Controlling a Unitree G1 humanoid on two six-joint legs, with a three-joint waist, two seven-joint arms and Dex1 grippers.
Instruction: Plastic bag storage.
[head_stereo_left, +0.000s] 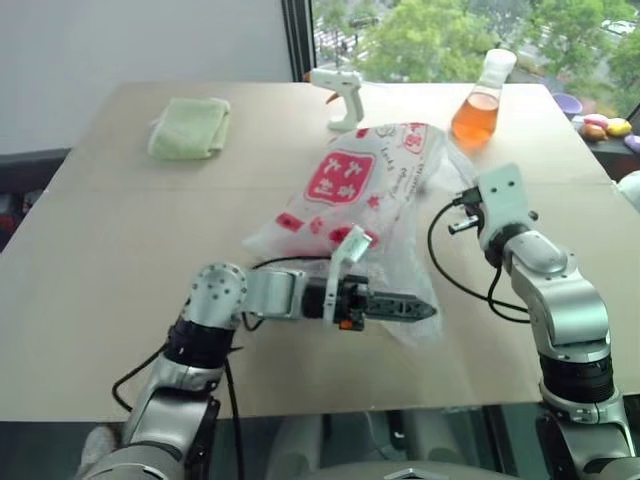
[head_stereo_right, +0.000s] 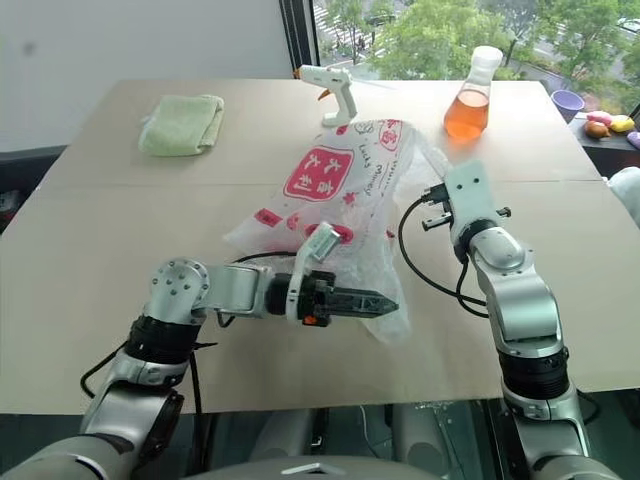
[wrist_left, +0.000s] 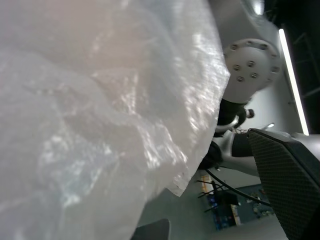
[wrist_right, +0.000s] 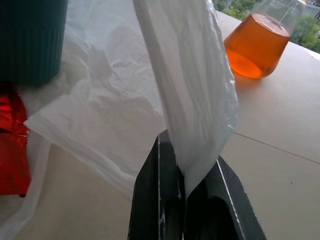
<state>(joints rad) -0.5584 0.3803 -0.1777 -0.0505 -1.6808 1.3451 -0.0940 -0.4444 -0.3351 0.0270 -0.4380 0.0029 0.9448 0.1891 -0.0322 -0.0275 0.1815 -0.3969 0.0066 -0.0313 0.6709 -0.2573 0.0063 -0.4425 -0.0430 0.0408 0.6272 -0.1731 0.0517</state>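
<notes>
Pinching plastic bag (head_stereo_left: 365, 185) edge in my right gripper (wrist_right: 172, 165); left gripper (head_stereo_left: 405, 307) spread wide at bag's 6 o'clock.

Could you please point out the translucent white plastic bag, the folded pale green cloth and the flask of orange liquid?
Translucent white plastic bag with red print (head_stereo_left: 345, 178): left eye view, on its red label.
Folded pale green cloth (head_stereo_left: 189, 127): left eye view, on its middle.
Flask of orange liquid (head_stereo_right: 468, 112): right eye view, on the liquid-filled body.
</notes>
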